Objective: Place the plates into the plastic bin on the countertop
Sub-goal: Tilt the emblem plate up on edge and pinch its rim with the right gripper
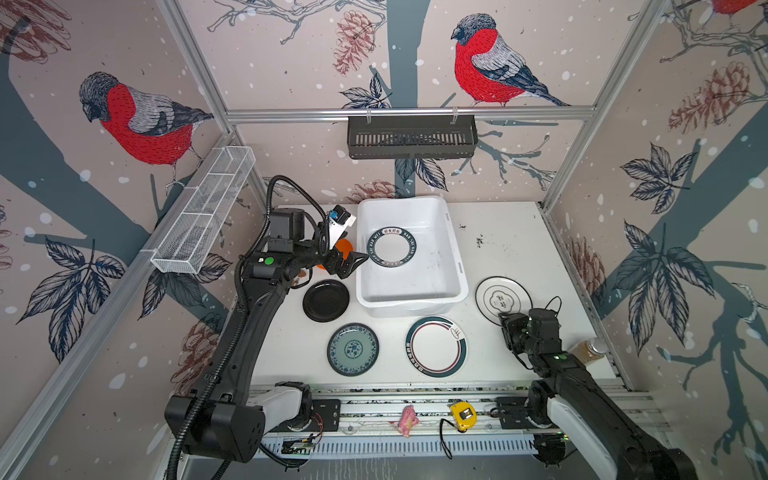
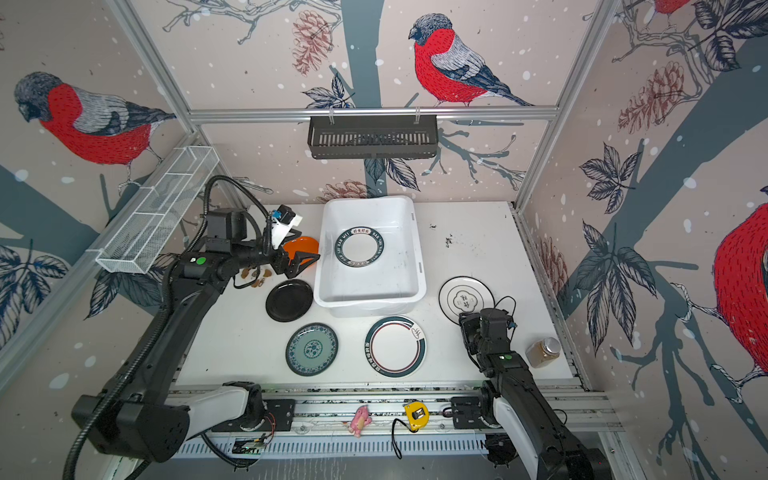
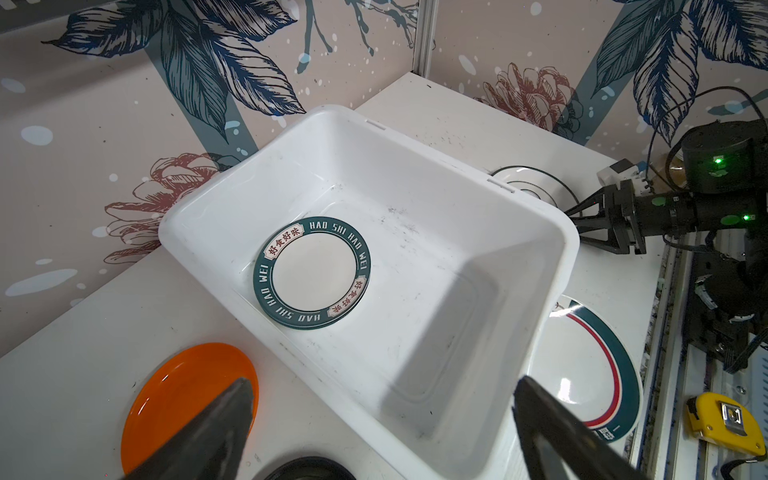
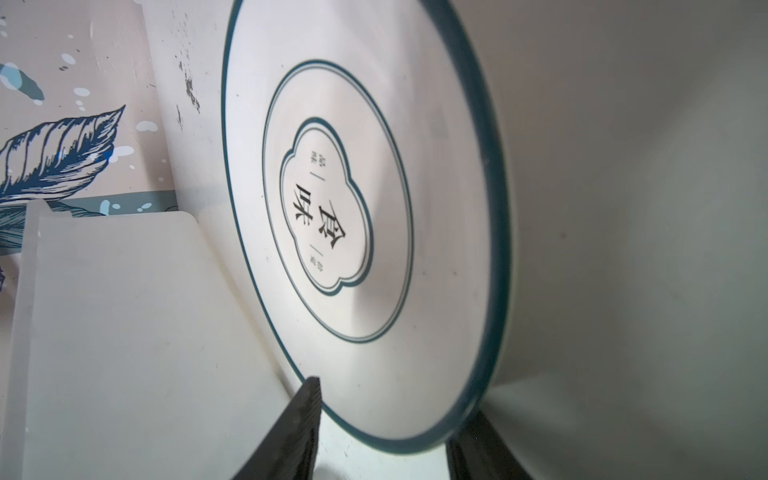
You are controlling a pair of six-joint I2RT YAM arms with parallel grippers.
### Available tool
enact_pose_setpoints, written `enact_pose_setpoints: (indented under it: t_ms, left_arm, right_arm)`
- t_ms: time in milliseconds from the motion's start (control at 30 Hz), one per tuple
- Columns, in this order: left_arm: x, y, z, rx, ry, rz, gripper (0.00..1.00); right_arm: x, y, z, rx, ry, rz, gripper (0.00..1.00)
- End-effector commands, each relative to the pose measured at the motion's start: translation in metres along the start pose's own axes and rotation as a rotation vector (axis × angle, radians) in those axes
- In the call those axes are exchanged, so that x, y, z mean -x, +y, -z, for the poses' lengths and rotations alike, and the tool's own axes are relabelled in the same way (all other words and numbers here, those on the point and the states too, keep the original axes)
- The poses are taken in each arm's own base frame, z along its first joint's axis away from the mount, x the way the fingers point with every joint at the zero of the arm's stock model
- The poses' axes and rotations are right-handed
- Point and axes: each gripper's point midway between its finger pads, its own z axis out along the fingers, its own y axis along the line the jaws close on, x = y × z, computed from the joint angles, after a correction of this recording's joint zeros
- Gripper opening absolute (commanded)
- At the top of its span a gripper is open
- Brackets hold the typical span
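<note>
Ringed plate, flat on countertop right of bin, is straddled at its rim by right gripper, presumably the only hold offered, clamp not confirmable; left gripper is parked wide open, empty, by orange plate, likely next

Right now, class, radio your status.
Left gripper open beside plastic bin. Right gripper straddles rim of ringed plate, grip unclear. Lettered plate in bin. Nothing blocking.

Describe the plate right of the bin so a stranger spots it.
Find the large white rectangular plastic bin on the white countertop. Right of its near corner lies a round white plate. Only it bears thin dark rings around a cloud-shaped central emblem.
</note>
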Motion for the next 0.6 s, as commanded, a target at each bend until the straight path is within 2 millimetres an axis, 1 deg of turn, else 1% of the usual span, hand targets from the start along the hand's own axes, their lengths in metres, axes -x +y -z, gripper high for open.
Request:
enact_pose_setpoints:
  t_ms: [0,133,300,567]
  left_arm:
    - [0.0051,0.0004,0.0000,0.001,-0.023,-0.028,0.97]
    - [0.0045,0.0004,-0.0014,0.000,-0.022,-0.027,0.97]
    - [0.0037,0.0016,-0.0026,0.002,-0.022,-0.025,0.97]
    - [0.0031,0.0016,-0.0033,0.003,-0.020,-0.025,0.97]
  right_arm:
    - [-0.0018,-0.0343,-0.0009,-0.120,-0.002,-0.027,0.47]
    - [0.0009,-0.0354,-0.0017,-0.119,-0.011,-0.036,0.46]
    - [0.0052,-0.0334,-0.0020,-0.105,-0.028,-0.043,0.40]
    - [0.0079,-0.0335,-0.0051,-0.099,-0.032,-0.054,0.34]
